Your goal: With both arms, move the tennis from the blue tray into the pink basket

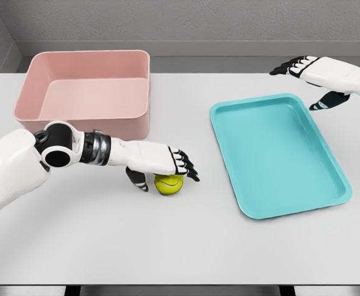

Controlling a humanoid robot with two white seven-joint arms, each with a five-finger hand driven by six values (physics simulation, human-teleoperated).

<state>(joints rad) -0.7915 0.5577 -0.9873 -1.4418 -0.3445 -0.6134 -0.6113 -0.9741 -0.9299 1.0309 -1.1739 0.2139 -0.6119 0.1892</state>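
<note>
The yellow-green tennis ball [169, 184] lies on the white table, between the pink basket [44, 98] and the blue tray [328, 191], outside both. My left hand [165, 174] reaches in from the left and hovers right over the ball. Its fingers [185, 165] stretch over the ball's top and its thumb [138, 179] hangs down to the ball's left; they are not closed around it. My right hand [297, 86] floats open above the table past the tray's far right corner, holding nothing. Nothing lies in the tray or the basket.
The pink basket stands at the back left, its near wall just behind my left forearm [97, 149]. The tray lies tilted on the right half of the table. The table's front edge [180, 285] runs along the bottom.
</note>
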